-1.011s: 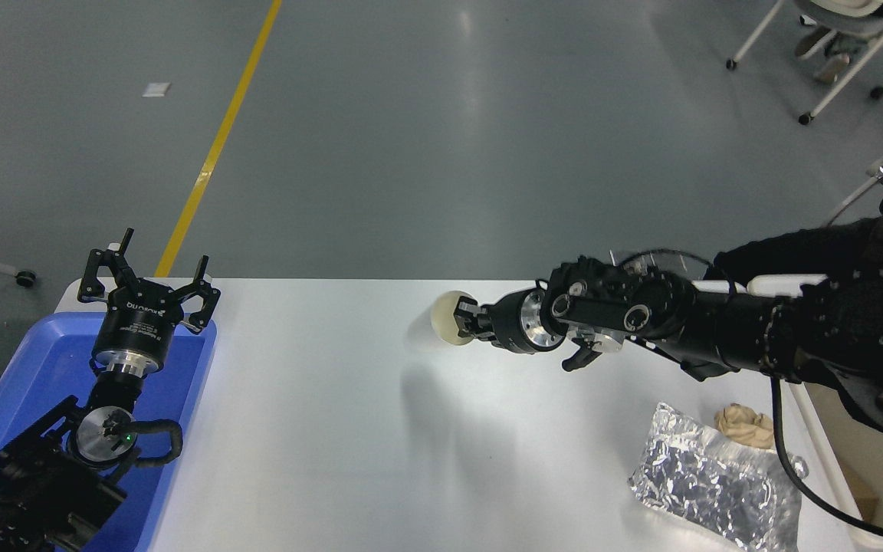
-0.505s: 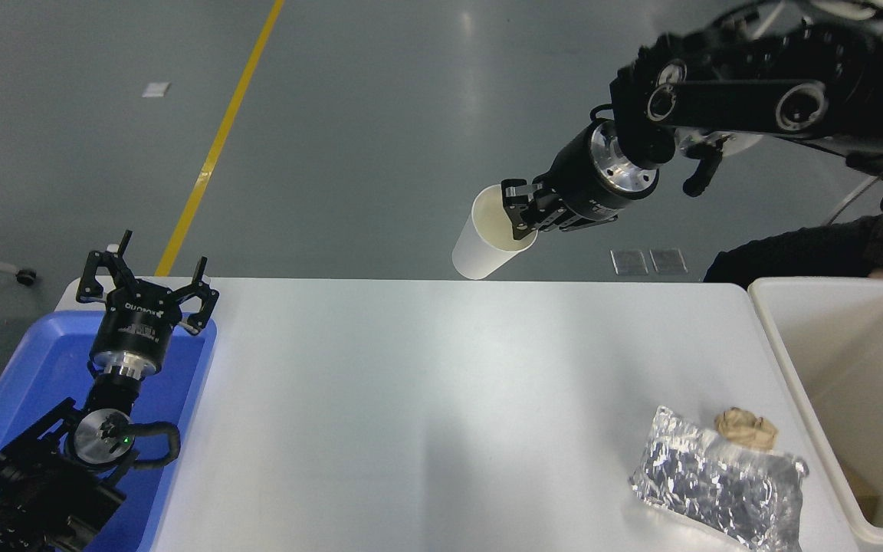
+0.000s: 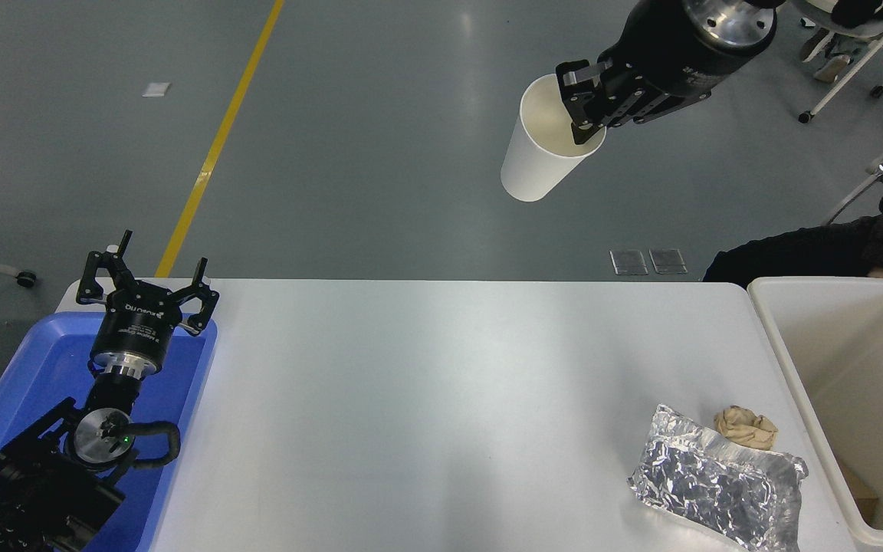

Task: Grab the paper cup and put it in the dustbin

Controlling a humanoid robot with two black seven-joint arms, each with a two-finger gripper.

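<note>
Because my right gripper (image 3: 581, 103) pinches the paper cup (image 3: 541, 149) by its rim, one finger inside, the cup hangs tilted high above the table's far edge. I judge that clears the dustbin (image 3: 775, 330) rim, far right. My left gripper (image 3: 146, 287) sits spread, parked over the blue tray (image 3: 20, 360).

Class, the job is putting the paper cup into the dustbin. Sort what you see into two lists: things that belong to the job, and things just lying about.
Belongs to the job:
- paper cup, held aloft
- right tool, gripping its rim
- dustbin, at the table's right end

Just lying about:
- brown paper ball
- foil bag
- blue tray
- left tool, parked over the tray
</note>
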